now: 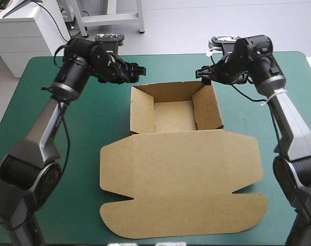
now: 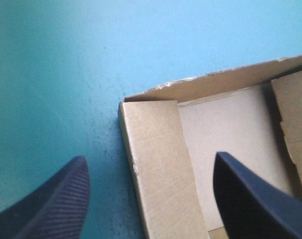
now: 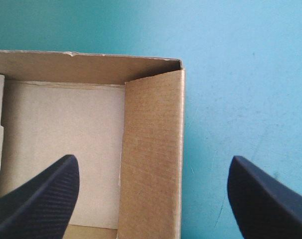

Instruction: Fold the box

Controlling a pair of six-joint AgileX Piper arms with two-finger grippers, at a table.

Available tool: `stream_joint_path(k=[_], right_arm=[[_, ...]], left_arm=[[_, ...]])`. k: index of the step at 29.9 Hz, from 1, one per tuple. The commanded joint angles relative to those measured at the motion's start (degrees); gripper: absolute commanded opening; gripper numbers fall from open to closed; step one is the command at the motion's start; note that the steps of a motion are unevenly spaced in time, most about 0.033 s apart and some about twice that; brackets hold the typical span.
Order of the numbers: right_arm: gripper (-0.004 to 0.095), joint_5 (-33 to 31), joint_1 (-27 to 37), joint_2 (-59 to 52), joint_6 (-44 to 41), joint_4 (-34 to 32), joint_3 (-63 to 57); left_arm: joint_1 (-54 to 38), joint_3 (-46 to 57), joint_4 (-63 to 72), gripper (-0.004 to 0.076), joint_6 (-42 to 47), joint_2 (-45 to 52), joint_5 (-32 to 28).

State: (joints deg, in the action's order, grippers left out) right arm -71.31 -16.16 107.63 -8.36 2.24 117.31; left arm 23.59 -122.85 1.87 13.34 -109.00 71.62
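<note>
At the far half of the table, the box point(image 1: 181, 169) sits as an open tray, its walls raised and its side flaps tucked inside. Its lid lies flat on the cover, stretching toward the near edge, and ends in a long flap with rounded corners.

I have my left gripper point(image 1: 137, 70) by the tray's far left corner. My right gripper point(image 1: 202, 74) is by the far right corner. Both hold nothing.

Through the left wrist camera, the left gripper point(image 2: 150, 157) is spread wide across the tray's left wall. One black finger is over the bare cover outside and the other is over the tray's inside. Neither touches the board.

The right wrist camera shows the same on its side. The right gripper point(image 3: 153, 159) is wide open astride the right wall, with one finger over the tray's floor and the other over the cover.

The teal-green cover point(image 1: 94, 118) is smooth around the brown board.
</note>
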Motion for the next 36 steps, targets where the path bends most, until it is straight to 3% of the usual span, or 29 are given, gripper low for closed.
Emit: stream_joint_path(k=[1, 5, 6, 17, 23, 36], right_arm=[[0.0753, -0.10, 0.57, -6.28, 0.54, -0.64, 1.88], [0.0753, -0.10, 0.57, -8.80, 0.69, -0.41, 1.88], [0.0753, -0.20, 0.57, -9.32, 0.73, -0.07, 1.88], [0.0753, -0.20, 0.57, -10.70, 2.51, -0.05, 1.88], [0.0753, -0.20, 0.57, -10.28, 3.40, -1.49, 1.88], [0.0752, -0.20, 0.66, -2.98, 4.61, -2.24, 1.78]], left_arm=[[0.08, -2.01, 0.09, 0.0364, -1.16, 7.94, 2.34], [0.08, -2.01, 0.09, 0.0026, -1.97, 12.33, 2.34], [0.08, -2.01, 0.17, -0.0005, -3.31, 13.38, 2.34], [0.08, 2.79, 5.20, -0.0010, -6.30, 24.56, 2.34], [0.08, 21.99, 8.29, -0.0010, -7.30, 38.82, 2.24], [0.08, 56.39, 6.98, -0.0010, -7.79, 72.69, -3.97]])
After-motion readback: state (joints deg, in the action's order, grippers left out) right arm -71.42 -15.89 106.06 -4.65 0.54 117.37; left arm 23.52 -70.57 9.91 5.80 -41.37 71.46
